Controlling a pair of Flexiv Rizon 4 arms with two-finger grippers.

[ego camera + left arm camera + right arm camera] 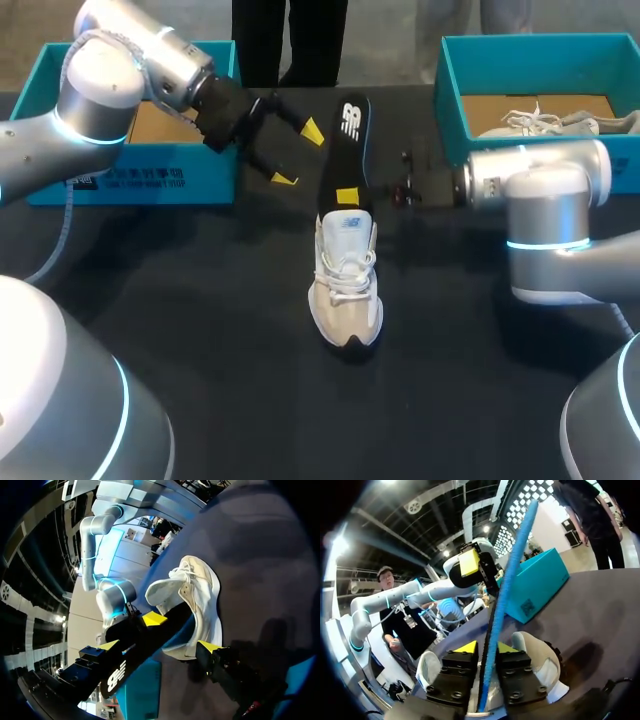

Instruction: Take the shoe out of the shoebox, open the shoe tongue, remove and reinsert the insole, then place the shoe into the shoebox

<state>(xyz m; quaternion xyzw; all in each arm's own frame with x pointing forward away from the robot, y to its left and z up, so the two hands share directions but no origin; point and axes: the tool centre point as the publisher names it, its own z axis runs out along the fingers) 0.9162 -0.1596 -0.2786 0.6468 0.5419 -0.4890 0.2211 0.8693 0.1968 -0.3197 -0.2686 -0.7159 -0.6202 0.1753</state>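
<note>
A white and beige sneaker (345, 300) stands on the dark table at the middle, toe toward me. A long black insole (350, 140) rises from its mouth and stretches toward the far edge. My right gripper (347, 196) is shut on the insole just above the shoe. In the right wrist view its yellow tips (487, 647) pinch the insole's thin edge (507, 590), with the sneaker (540, 662) below. My left gripper (298, 155) hangs open just left of the insole's far half. In the left wrist view (159, 645) the insole (130, 655) and sneaker (200, 600) lie ahead of it.
A teal shoebox (130, 180) sits at the back left, behind my left gripper. A second teal shoebox (450, 90) at the back right holds another pale sneaker (560, 122). Bare dark table surrounds the shoe in front and on both sides.
</note>
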